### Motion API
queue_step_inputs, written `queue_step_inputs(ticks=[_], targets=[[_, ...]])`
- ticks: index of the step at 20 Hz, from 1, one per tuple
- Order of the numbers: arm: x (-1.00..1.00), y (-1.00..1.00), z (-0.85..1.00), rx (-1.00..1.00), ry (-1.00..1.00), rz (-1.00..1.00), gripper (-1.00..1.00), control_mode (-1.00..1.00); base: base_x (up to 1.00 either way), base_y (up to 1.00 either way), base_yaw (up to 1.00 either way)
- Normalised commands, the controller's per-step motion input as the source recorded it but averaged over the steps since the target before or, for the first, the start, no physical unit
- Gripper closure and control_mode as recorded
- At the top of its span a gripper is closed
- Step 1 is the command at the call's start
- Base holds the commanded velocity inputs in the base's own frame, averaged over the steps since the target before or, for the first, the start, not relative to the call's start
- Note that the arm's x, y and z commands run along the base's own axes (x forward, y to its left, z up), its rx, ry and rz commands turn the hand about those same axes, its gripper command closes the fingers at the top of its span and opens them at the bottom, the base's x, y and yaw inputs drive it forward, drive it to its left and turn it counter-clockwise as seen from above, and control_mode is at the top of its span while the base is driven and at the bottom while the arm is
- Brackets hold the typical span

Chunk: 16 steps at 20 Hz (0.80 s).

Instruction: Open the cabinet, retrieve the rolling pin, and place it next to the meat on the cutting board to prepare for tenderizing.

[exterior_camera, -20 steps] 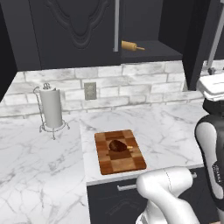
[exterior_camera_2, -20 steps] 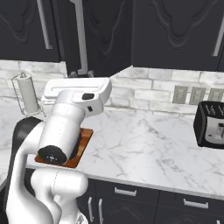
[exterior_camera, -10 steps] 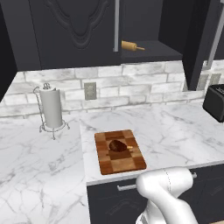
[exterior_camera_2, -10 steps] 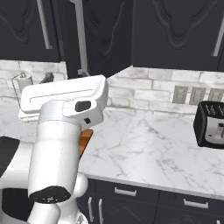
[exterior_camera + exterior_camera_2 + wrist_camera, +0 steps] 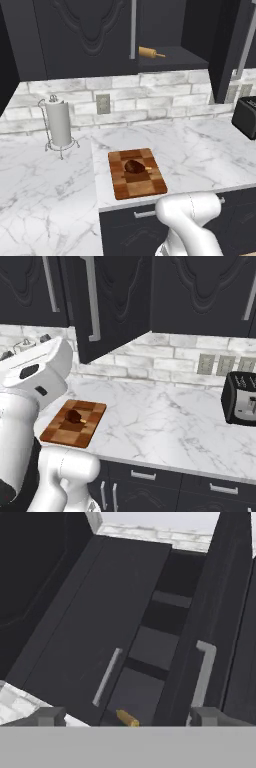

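Cabinet (image 5: 125,637) ahead; gripper (image 5: 125,717) wide, empty

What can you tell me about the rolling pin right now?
The rolling pin is a slim tan wooden cylinder with a narrower handle at its end. It lies on its side on the bottom shelf of the open black cabinet, just past the door's edge, with nothing gripping it. In the hand view one end pokes out.

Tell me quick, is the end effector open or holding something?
End effector: open and empty, facing the opened black carved-panel wall cabinet.
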Motion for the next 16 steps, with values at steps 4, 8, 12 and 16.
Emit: queue_step_inputs(ticks=[4,8,12,16], targets=[[0.16,1.00,-0.37,-0.27,0.19,-0.18,-1.00,-1.00,0.00,0.00,0.00],[0.33,0.92,-0.39,-0.27,0.16,-0.22,-1.00,-1.00,0.00,0.00,0.00],[0.61,0.68,-0.42,-0.25,0.16,-0.27,-1.00,-1.00,0.00,0.00,0.00],[0.79,0.40,-0.40,-0.22,0.20,-0.26,-1.00,-1.00,0.00,0.00,0.00]])
